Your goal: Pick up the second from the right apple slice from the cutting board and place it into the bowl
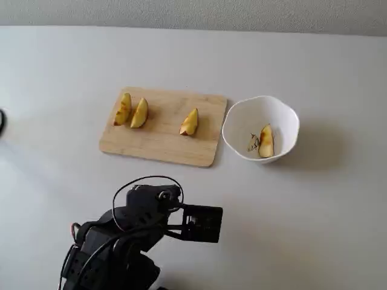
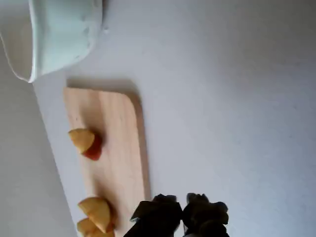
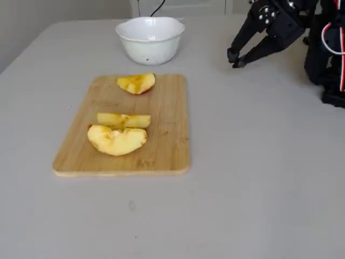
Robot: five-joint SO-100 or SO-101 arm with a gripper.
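A plain pale grey table (image 1: 314, 217) carries a light wooden cutting board (image 1: 160, 142); just beside it stands a white bowl (image 1: 289, 124); the robot's base sits near one edge.

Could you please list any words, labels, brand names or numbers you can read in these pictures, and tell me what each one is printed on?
None can be read in any view.
The bowl carries only a small sprig print on its inside bottom, not text.
The cutting board, the table and the arm show no legible lettering.
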